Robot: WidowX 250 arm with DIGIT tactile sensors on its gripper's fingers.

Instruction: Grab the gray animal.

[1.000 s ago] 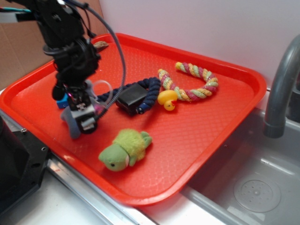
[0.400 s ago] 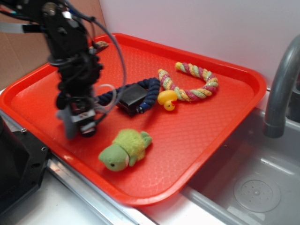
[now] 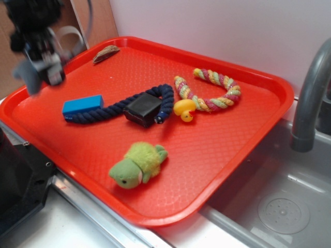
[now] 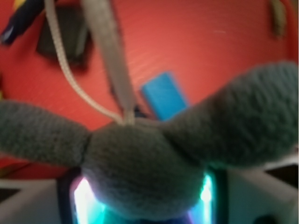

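We start at the gripper, which hangs blurred above the tray's far left corner, pinching the gray animal. From the wrist the toy's body sits pressed between the two lit pads, its stubby limbs sticking out to either side, so we judge the hold to be across the middle, which keeps the soft thing from folding out. In the outside view the toy shows only as a gray smear beside the fingers, clear of the tray floor, with its white loop standing up near the arm. We take the grab as made and the lift as under way.

Below lies a blue block touching a dark blue rope, which runs to a black box. Just beside that sits a yellow duck against a pink and yellow rope. A green turtle rests near the front edge of the red tray, well apart from the gripper. A small brown object lies at the back, and a gray faucet stands right.

We can read no writing, brand or label anywhere.
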